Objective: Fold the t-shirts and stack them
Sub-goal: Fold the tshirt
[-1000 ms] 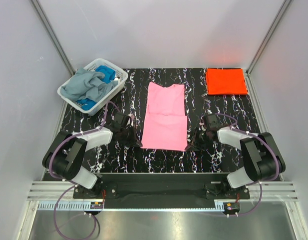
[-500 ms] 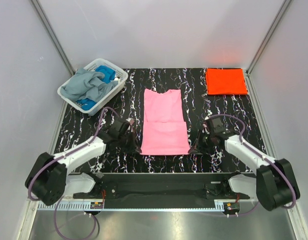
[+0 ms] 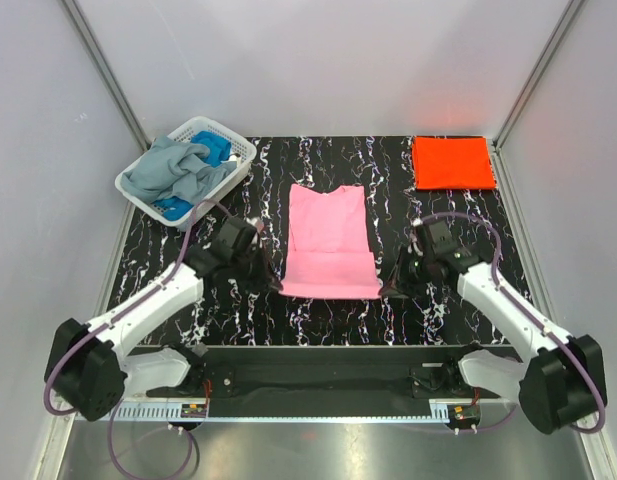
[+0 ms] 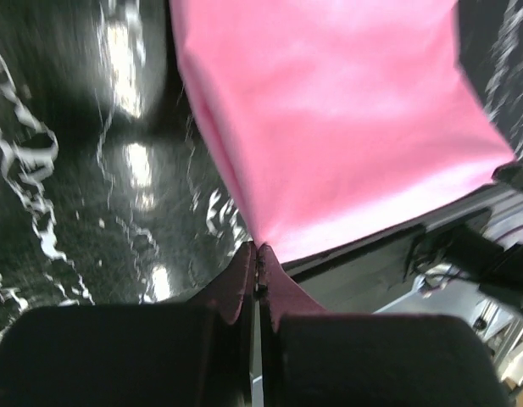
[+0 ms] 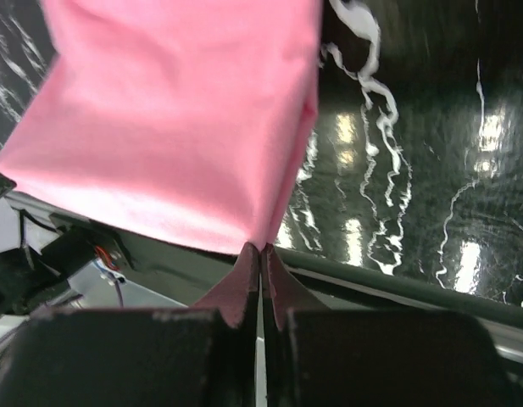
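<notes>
A pink t-shirt (image 3: 329,240) lies lengthwise on the black marbled table (image 3: 388,180), its near end lifted. My left gripper (image 3: 275,286) is shut on the near left corner of the pink t-shirt (image 4: 329,127), jaws pressed together on the cloth. My right gripper (image 3: 386,291) is shut on the near right corner of the pink t-shirt (image 5: 176,127). A folded orange-red t-shirt (image 3: 452,162) lies flat at the far right corner. Grey-blue and blue t-shirts (image 3: 178,172) are heaped in the basket.
The white lattice basket (image 3: 235,146) stands at the far left corner of the table. Metal frame posts rise at both back corners, with pale walls on three sides. The arms' base rail (image 3: 318,365) runs along the near edge.
Both grippers have carried the near edge of the pink t-shirt up and away from the bases. The doubled front part now looks shorter, and both arms stretch farther out.
</notes>
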Tool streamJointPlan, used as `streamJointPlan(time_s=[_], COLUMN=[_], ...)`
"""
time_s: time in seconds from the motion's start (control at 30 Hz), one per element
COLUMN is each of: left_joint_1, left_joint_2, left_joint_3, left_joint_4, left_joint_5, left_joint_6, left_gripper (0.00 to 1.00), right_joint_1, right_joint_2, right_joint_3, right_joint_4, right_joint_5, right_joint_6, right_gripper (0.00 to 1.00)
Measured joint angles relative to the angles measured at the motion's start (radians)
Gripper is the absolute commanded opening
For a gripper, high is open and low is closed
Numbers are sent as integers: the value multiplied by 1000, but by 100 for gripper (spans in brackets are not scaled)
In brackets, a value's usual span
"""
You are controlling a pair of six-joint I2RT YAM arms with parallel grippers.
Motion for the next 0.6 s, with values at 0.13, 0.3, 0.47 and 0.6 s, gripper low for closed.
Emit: streamJointPlan(time_s=[0.13,0.3,0.47,0.6], left_joint_1=[67,162,240,284], left_joint_2=[87,248,456,627], left_joint_3=[173,410,666,864], left_joint_4=[-51,-82,-81,-68], left_joint_5=[-4,3,27,64], left_joint_6=[33,90,140,171], left_gripper=[0,0,0,0], right_joint_1=[0,-25,-97,-146], right_joint_2=[110,272,489,684], right_joint_3=[219,481,737,936], right_joint_4=[-66,-100,-125,-123], right_joint_5=[44,67,56,30], right_joint_6=[-35,-95,-154,-196], right_gripper=[0,0,0,0])
